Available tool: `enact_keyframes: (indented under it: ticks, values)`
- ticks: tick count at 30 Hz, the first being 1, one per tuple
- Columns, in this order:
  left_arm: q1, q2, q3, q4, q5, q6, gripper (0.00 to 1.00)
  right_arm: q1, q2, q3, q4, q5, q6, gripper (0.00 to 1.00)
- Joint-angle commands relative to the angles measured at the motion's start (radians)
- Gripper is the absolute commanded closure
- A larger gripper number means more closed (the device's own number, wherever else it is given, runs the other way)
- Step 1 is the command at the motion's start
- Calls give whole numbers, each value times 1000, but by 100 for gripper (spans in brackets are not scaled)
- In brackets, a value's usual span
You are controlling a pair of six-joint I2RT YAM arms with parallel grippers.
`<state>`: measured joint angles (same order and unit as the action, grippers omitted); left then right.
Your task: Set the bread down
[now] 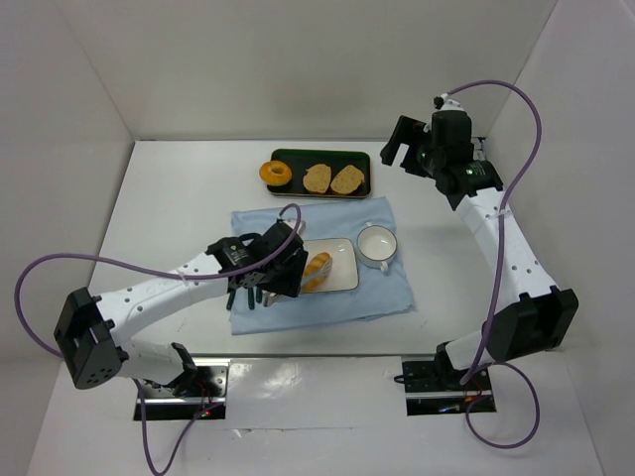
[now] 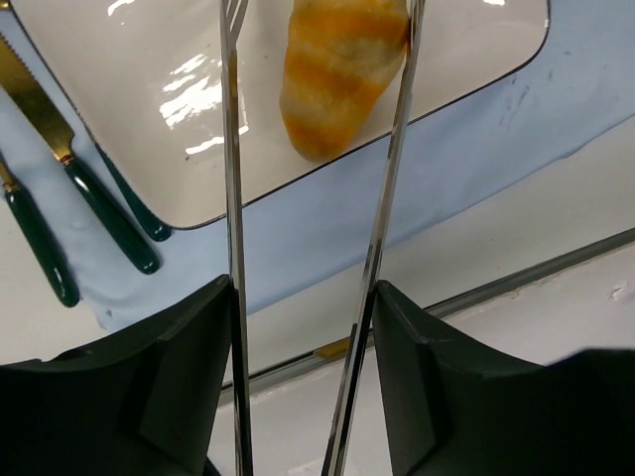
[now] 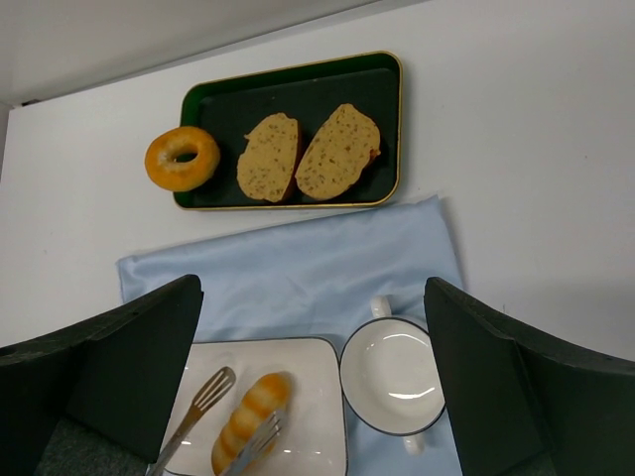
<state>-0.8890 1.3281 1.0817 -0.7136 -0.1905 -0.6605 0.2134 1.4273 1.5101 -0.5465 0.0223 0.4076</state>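
The bread (image 1: 317, 268), a small golden ridged roll, lies on the white rectangular plate (image 1: 344, 260) on the blue cloth (image 1: 317, 223). My left gripper (image 1: 270, 270) holds a pair of metal tongs (image 2: 234, 198), whose two arms run out between its fingers. In the left wrist view the bread (image 2: 337, 74) sits between the tong arms: the right arm touches it, the left arm stands apart. The right wrist view shows the bread (image 3: 251, 421) with one tong tip over it. My right gripper (image 1: 405, 147) is open and empty, high above the back right.
A dark green tray (image 3: 317, 94) at the back holds two flat bread slices (image 3: 270, 157); an orange ring doughnut (image 3: 182, 158) rests at its left end. A white cup (image 1: 377, 245) stands right of the plate. Green-handled cutlery (image 2: 109, 213) lies left of the plate.
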Motion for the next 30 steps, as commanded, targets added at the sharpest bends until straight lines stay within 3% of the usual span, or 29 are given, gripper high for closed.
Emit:
enact_keyframes:
  ticks: [1, 15, 19, 22, 30]
  values:
    - [-4, 0, 56, -60, -21, -13, 32, -6, -8, 2, 11, 4, 8, 0]
    - [24, -109, 161, -81, -6, -28, 33, -6, -8, -33, 48, -38, 36, 0]
    - [33, -135, 152, -101, -102, -39, 34, -6, -8, -33, 48, -38, 36, 0]
    - [74, -184, 95, -66, -179, -62, 36, -6, -17, -33, 39, -38, 36, 0]
    - [372, -184, -5, 106, -179, 27, 37, -6, 22, -4, -32, -67, -18, 0]
